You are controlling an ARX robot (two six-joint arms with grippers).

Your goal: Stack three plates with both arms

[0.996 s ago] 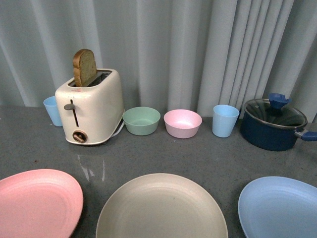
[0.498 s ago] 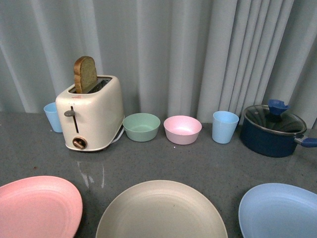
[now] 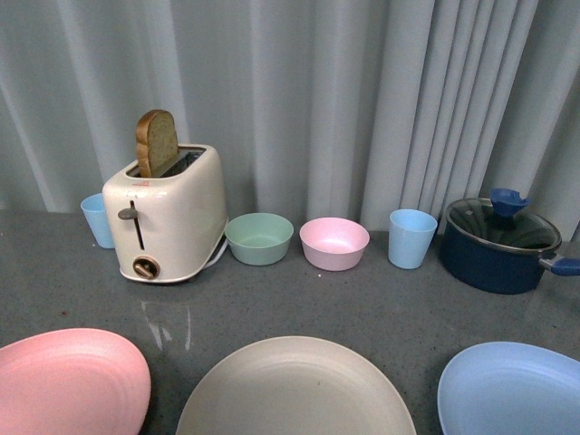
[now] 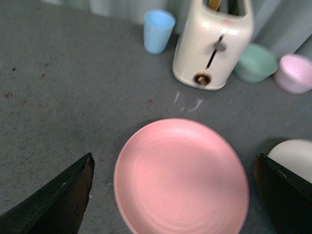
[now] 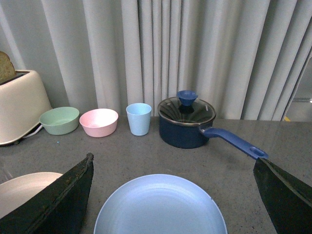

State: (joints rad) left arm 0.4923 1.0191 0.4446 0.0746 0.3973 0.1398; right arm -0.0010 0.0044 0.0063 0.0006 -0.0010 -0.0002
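We see the pink plate lower left, beige plate bottom centre and light blue plate lower right, apart on the table. Our left claw and right claw are spread wide, grasping nothing.

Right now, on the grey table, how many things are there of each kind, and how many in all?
Plates: 3 (pink plate, beige plate, light blue plate)
Bowls: 2 (green bowl, pink bowl)
Cups: 2 (left cup, right cup)
Toaster: 1
Bread slice: 1
Pot with lid: 1
Total: 10
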